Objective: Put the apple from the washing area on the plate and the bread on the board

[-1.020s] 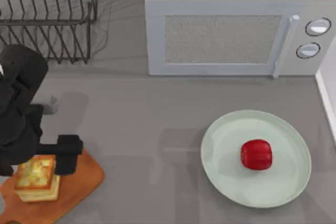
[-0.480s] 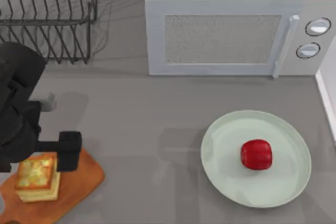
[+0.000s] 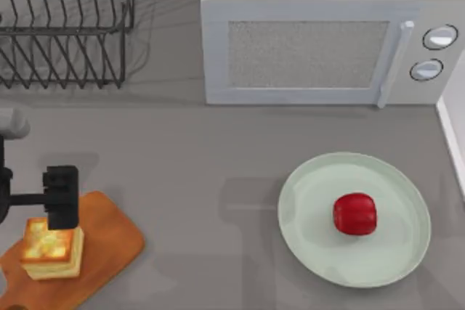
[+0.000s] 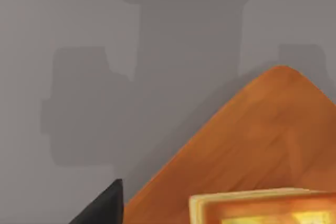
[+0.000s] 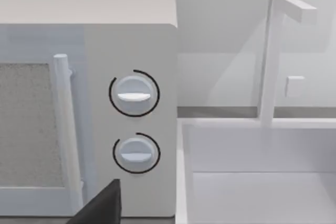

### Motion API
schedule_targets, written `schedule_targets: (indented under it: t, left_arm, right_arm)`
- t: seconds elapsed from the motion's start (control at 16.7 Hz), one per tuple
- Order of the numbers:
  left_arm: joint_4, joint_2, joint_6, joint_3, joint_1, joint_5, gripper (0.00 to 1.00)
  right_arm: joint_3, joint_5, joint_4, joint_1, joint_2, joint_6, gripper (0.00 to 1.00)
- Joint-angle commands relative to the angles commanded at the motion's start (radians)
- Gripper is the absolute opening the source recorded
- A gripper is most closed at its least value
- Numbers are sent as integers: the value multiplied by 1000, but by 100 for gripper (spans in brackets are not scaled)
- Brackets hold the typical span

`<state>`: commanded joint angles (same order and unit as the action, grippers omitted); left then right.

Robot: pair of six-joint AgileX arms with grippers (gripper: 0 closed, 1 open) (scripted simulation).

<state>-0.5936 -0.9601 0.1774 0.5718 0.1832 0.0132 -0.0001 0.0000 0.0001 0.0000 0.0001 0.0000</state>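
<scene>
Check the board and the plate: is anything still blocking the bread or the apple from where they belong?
Nothing visible does. The bread already sits on the board, and the apple lies on the plate. The left gripper hangs just above the bread's far edge; no object lies between them.

Left gripper (image 3: 61, 197) now farther left and slightly farther back, above the far edge of the bread (image 3: 51, 248) rather than at its right side. Much less of the arm's dark bulk over the bench's left edge.
</scene>
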Motion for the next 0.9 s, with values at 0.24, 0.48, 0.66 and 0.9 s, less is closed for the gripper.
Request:
schedule_targets:
  t: [0.24, 0.48, 0.66, 0.9]
  left_arm:
    - [194, 325, -57, -188, -60, -4, 100]
    - [383, 632, -114, -371, -118, -9, 100]
    - [499, 816, -149, -482, -154, -12, 100]
    - [588, 951, -176, -566, -181, -13, 100]
  right_arm:
    - [0, 0, 0, 0, 0, 0, 100]
    - [0, 0, 0, 0, 0, 0, 100]
    - [0, 0, 0, 0, 0, 0, 100]
    - [0, 0, 0, 0, 0, 0, 100]
